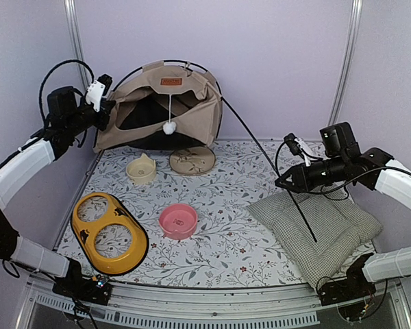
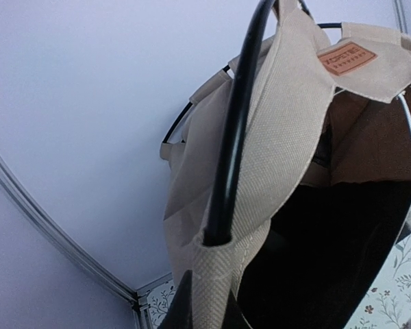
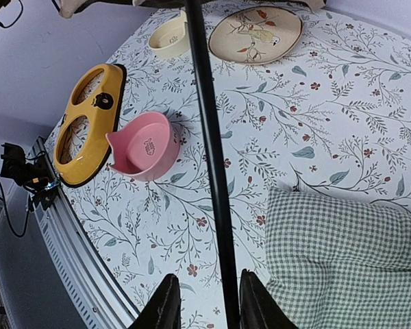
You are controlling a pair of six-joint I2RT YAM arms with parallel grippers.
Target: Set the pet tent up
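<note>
The beige pet tent [image 1: 161, 103] stands partly raised at the back, with its orange-brown label [image 1: 170, 81] and white pompom [image 1: 169, 127] showing. My left gripper [image 1: 104, 113] is shut on the tent's left edge. In the left wrist view its dark fingers [image 2: 179, 308] pinch the beige sleeve [image 2: 219, 274] where a black pole [image 2: 236, 123] enters. A long black pole [image 1: 267, 161] runs from the tent's right side down to the cushion. My right gripper [image 1: 285, 182] is open around it. In the right wrist view the pole [image 3: 207, 137] lies between the jaws, against the right finger [image 3: 257, 305].
A green-checked cushion [image 1: 322, 226] lies front right on the floral mat [image 1: 246, 178]. A pink bowl [image 1: 178, 221], a yellow double feeder [image 1: 108, 232], a cream bowl [image 1: 142, 168] and a decorated plate [image 1: 192, 160] sit on the mat. Walls close in behind and at the sides.
</note>
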